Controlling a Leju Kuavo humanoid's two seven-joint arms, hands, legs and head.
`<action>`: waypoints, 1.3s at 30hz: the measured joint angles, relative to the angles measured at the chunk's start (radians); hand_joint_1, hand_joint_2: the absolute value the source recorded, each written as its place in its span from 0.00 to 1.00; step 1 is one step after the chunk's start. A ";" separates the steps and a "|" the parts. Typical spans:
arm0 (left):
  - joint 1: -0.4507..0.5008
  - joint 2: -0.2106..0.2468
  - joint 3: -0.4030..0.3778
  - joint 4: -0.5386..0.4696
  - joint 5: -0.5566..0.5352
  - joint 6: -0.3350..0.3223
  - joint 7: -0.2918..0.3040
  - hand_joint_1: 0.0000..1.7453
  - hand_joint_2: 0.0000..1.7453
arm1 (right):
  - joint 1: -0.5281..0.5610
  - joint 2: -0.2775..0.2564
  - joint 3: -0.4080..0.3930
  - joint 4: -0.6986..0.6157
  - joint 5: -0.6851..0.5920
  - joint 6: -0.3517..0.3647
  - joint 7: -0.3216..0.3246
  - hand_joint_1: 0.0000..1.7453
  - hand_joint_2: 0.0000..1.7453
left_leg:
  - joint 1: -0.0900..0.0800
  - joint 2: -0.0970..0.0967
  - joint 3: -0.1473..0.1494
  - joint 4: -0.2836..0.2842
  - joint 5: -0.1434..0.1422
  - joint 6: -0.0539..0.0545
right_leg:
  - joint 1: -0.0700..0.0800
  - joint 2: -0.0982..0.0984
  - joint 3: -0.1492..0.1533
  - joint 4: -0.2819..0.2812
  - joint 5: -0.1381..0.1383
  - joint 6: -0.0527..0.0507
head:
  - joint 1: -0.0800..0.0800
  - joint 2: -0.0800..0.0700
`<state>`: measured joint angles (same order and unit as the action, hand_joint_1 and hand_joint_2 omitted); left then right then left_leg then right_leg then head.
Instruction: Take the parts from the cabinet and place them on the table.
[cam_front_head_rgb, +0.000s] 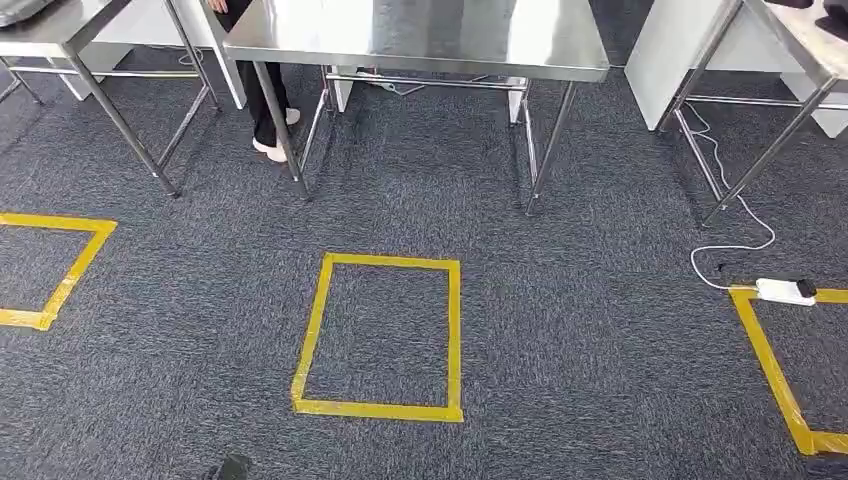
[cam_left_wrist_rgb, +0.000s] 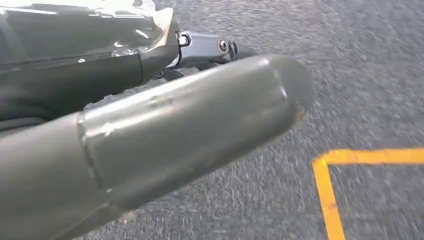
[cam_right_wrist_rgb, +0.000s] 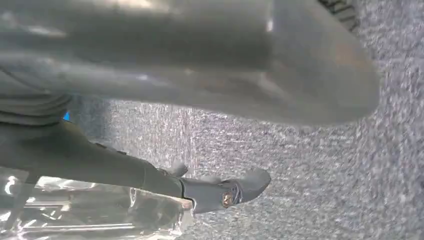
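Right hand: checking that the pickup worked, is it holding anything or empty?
Holding, it seems: the right hand presses a crinkled clear plastic bag with its fingers; contents cannot be told.

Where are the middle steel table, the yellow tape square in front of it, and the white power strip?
middle steel table (cam_front_head_rgb: 420, 35), head view, bare tabletop.
yellow tape square (cam_front_head_rgb: 455, 330), head view, right-hand strip.
white power strip (cam_front_head_rgb: 783, 291), head view, its casing.

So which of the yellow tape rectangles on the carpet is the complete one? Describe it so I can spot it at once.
Start at the steel table at the top middle of the head view. On the grey carpet before it lies the middle yellow rectangle. All four of its sides show, while the outlines at left and right are cut off.
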<state>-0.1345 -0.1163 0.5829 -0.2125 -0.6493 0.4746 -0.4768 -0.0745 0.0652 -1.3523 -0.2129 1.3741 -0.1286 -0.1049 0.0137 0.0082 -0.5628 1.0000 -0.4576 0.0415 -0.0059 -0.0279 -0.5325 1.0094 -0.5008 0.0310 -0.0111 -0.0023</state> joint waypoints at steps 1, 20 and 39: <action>-0.001 0.001 0.000 0.000 0.000 0.000 -0.001 0.00 0.00 | 0.001 0.000 0.003 0.000 0.002 0.000 -0.001 0.00 0.00 | 0.000 -0.004 -0.001 -0.003 0.003 0.007 | 0.001 0.008 -0.018 0.041 -0.028 -0.005 | 0.003 0.000; 0.005 0.002 0.000 0.000 0.000 0.006 -0.009 0.00 0.00 | 0.004 0.000 0.008 0.000 0.003 -0.001 -0.007 0.00 0.00 | 0.003 -0.017 -0.159 0.317 -0.151 -0.047 | -0.015 0.010 0.019 -0.035 0.021 -0.036 | -0.002 0.000; 0.001 0.006 0.003 0.000 0.000 0.009 -0.008 0.00 0.00 | 0.006 0.005 0.011 -0.001 0.006 -0.002 -0.010 0.00 0.00 | -0.006 -0.050 -0.020 0.006 0.013 0.008 | -0.009 0.031 -0.024 0.079 -0.033 0.033 | 0.003 0.000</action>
<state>-0.1337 -0.1106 0.5856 -0.2125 -0.6493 0.4837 -0.4852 -0.0688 0.0702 -1.3409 -0.2140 1.3798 -0.1308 -0.1152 0.0078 -0.0419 -0.5828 1.0058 -0.4447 0.0499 -0.0154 0.0030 -0.5570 1.0884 -0.5338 0.0642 -0.0080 -0.0023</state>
